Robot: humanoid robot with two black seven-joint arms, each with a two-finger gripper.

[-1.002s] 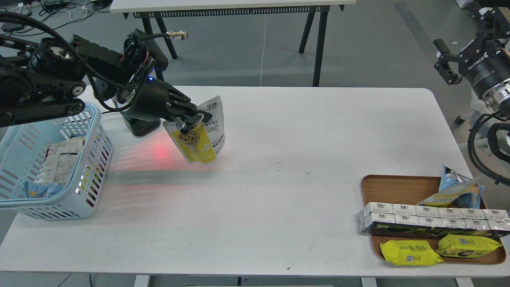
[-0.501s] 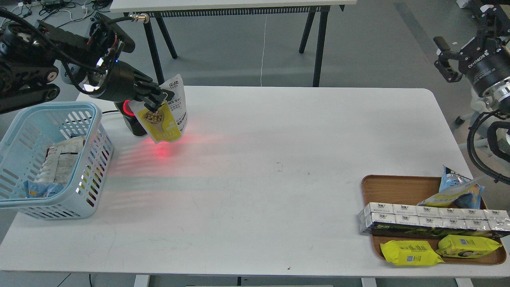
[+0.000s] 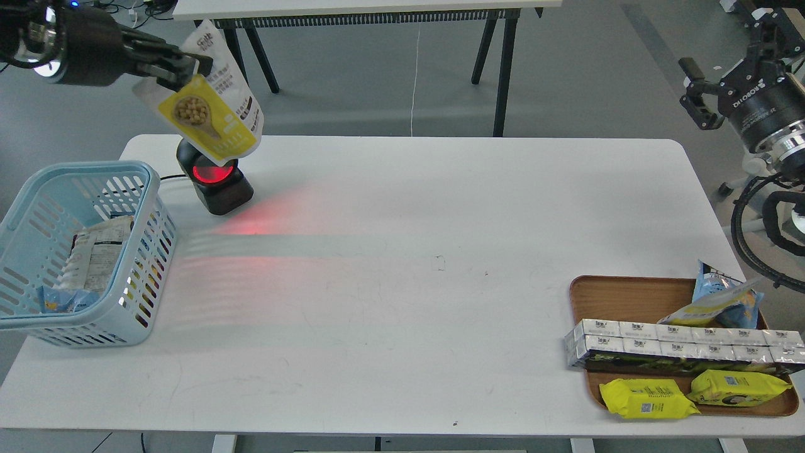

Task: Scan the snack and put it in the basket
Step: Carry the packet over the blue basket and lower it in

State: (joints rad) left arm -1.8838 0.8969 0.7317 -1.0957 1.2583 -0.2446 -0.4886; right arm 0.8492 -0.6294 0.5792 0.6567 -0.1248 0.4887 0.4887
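Observation:
My left gripper (image 3: pixel 173 66) is shut on the snack (image 3: pixel 210 116), a white-grey pouch with a yellow panel showing a spoonful of nuts. It holds the pouch tilted in the air above the table's far left, over the black scanner (image 3: pixel 215 179) with its red glowing window. The light blue basket (image 3: pixel 135 251) stands at the table's left edge, below and left of the pouch, with other packets inside. My right gripper (image 3: pixel 695 94) is raised at the far right, off the table, and looks open and empty.
A brown wooden tray (image 3: pixel 619 292) at the front right holds a row of white cartons (image 3: pixel 679 346), two bright yellow flat packets (image 3: pixel 648 399) and a blue-and-yellow bag (image 3: pixel 720 302). Red scanner light falls on the white table (image 3: pixel 409 251). Another table's legs stand behind.
My left gripper has lifted the snack up and to the left, from low in front of the scanner to high above it. The scanner now shows more. The right arm has barely moved.

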